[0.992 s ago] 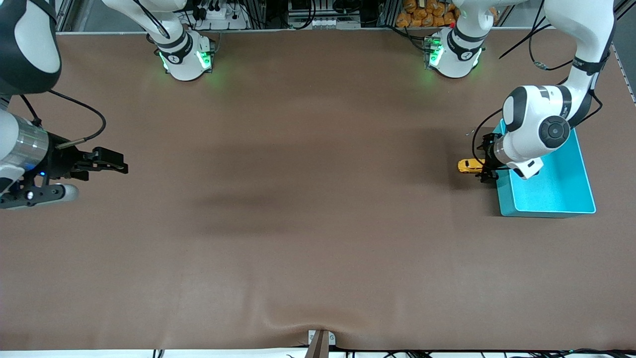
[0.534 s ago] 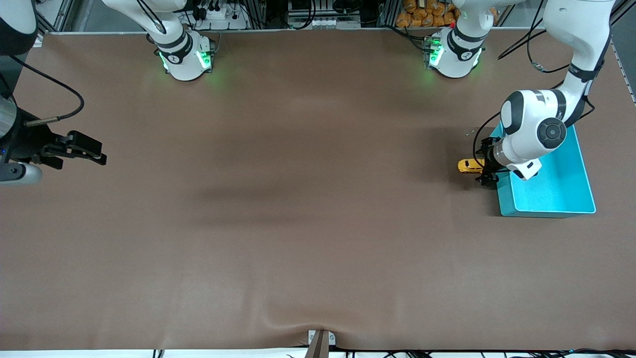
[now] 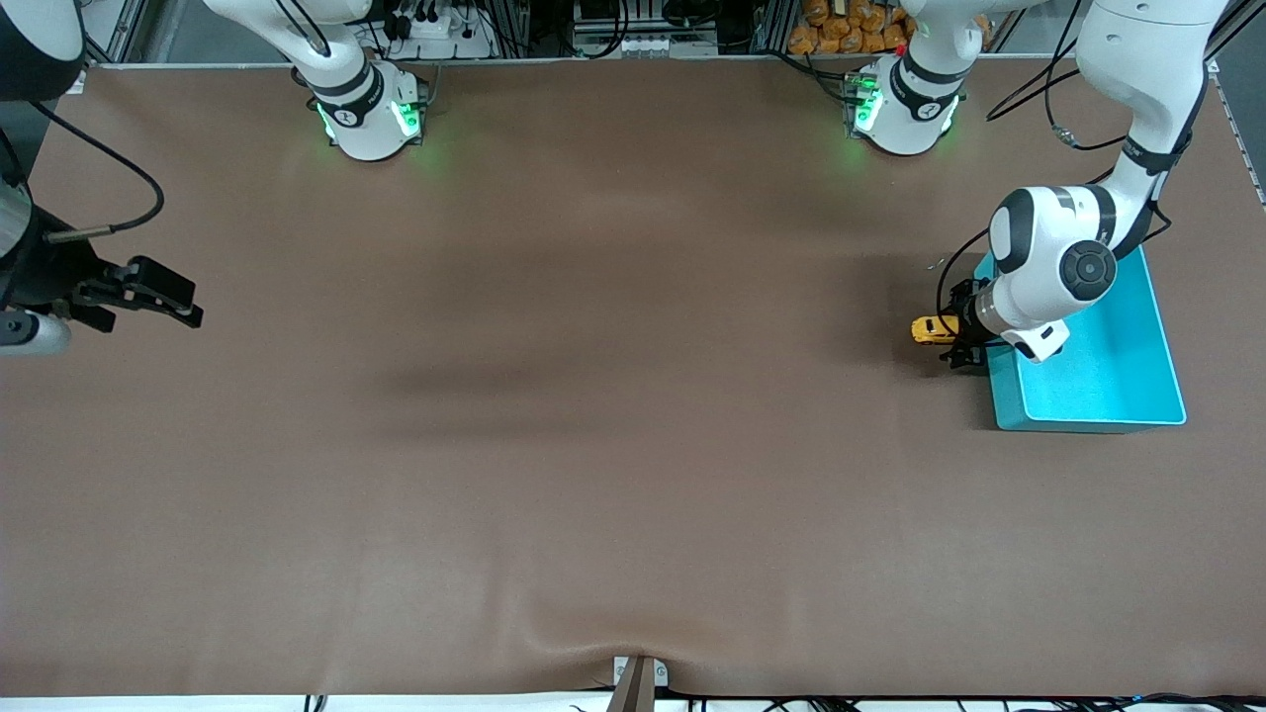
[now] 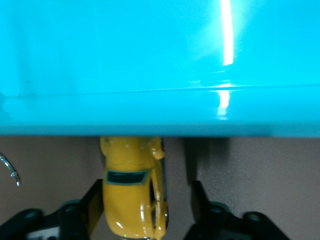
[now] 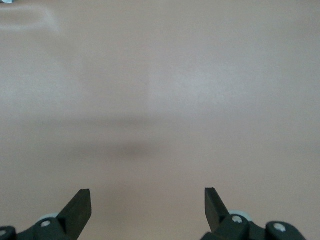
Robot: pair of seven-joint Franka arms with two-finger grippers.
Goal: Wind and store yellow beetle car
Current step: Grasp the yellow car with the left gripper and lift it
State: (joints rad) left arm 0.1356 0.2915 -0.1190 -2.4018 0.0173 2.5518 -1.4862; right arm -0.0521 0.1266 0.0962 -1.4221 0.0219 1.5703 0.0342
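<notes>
The yellow beetle car (image 3: 927,329) stands on the brown table, right against the outer wall of the teal bin (image 3: 1137,396) on the side toward the right arm's end. In the left wrist view the car (image 4: 131,200) sits between my left gripper's fingers. One finger touches its side and the other stands off with a gap. My left gripper (image 3: 959,341) (image 4: 147,192) is open, low at the table around the car. My right gripper (image 3: 183,311) (image 5: 147,200) is open and empty over bare table at the right arm's end.
The teal bin's wall (image 4: 160,60) fills most of the left wrist view, just past the car's nose. A small metal bit (image 3: 933,263) lies on the table near the bin's corner. The two arm bases stand along the table's back edge.
My right gripper has risen a little. My left arm has shifted slightly by the bin. The car has stayed where it was.
</notes>
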